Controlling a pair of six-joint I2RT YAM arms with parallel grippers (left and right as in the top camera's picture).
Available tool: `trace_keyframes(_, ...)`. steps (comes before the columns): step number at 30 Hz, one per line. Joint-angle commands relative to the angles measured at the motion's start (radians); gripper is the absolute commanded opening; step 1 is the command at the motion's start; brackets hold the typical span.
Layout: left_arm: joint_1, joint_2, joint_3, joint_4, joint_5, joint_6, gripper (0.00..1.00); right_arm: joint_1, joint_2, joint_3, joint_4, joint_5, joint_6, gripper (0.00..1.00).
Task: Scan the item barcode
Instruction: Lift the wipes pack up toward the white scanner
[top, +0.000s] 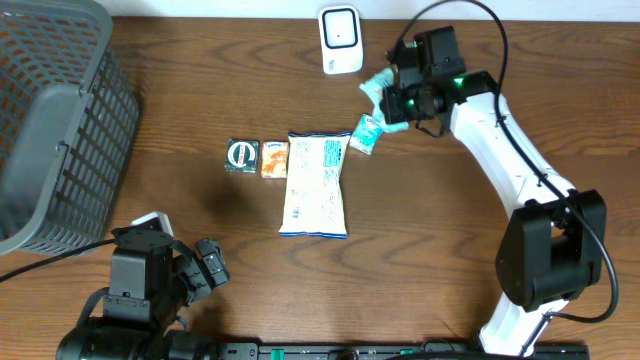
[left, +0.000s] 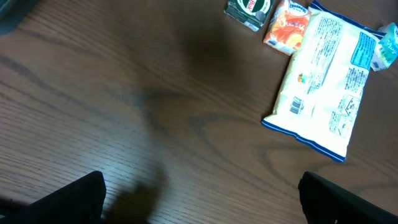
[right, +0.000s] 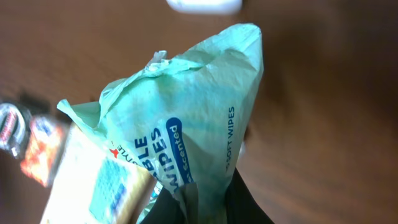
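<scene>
Plainly, your right end effector (top: 399, 101) was clamped together on a pale green soft pack of wipes (right: 186, 124), gripping it by one end. The pack stood clear of the brown wooden surface (top: 200, 60) at the far right. Its free, crumpled end pointed toward the white rounded scanner unit (top: 340, 40), which stood at the far edge just to the left of the pack. From the right wrist, you saw blue lettering on the pack's side and the scanner only as a white blur at the top edge.

Your left end effector (left: 205, 208) hung at the near left with its jaws wide apart. It held nothing and sat well apart from every item.

Three items lay in a row at the middle of the surface:
- a dark green square packet with a round white logo (top: 241, 155)
- a small orange carton (top: 275, 158), just off the packet's right side
- a large white bag with blue trim (top: 315, 185), printed side up

A small teal and white packet (top: 367, 134) lay by the bag's far right corner. A grey plastic mesh basket (top: 60, 130) filled the far left.
</scene>
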Motion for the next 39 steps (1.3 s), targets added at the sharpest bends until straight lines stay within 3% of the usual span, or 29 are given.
trace_keyframes(1, 0.002, -0.004, -0.002, -0.003, -0.009, 0.002, 0.98, 0.034, 0.010, 0.055, 0.070, 0.038, -0.023, 0.01)
trace_keyframes(7, 0.002, -0.004, -0.002, -0.003, -0.009, 0.002, 0.98, 0.058, 0.064, 0.207, 0.170, 0.042, -0.022, 0.01)
trace_keyframes(14, 0.002, -0.004, -0.002, -0.003, -0.009, 0.002, 0.98, 0.058, 0.285, 0.536, 0.134, 0.041, -0.023, 0.01)
trace_keyframes(18, 0.002, -0.004, -0.002, -0.003, -0.009, 0.002, 0.98, 0.065, 0.419, 0.663, 0.210, 0.084, -0.056, 0.01)
trace_keyframes(23, 0.002, -0.004, -0.002, -0.003, -0.009, 0.002, 0.98, 0.077, 0.503, 0.674, 0.349, 0.168, -0.061, 0.01)
trace_keyframes(27, 0.002, -0.004, -0.002, -0.003, -0.009, 0.002, 0.98, 0.091, 0.564, 0.674, 0.434, 0.169, -0.145, 0.01)
trace_keyframes(39, 0.002, -0.004, -0.002, -0.003, -0.009, 0.002, 0.98, 0.105, 0.601, 0.672, 0.410, 0.240, -0.187, 0.01)
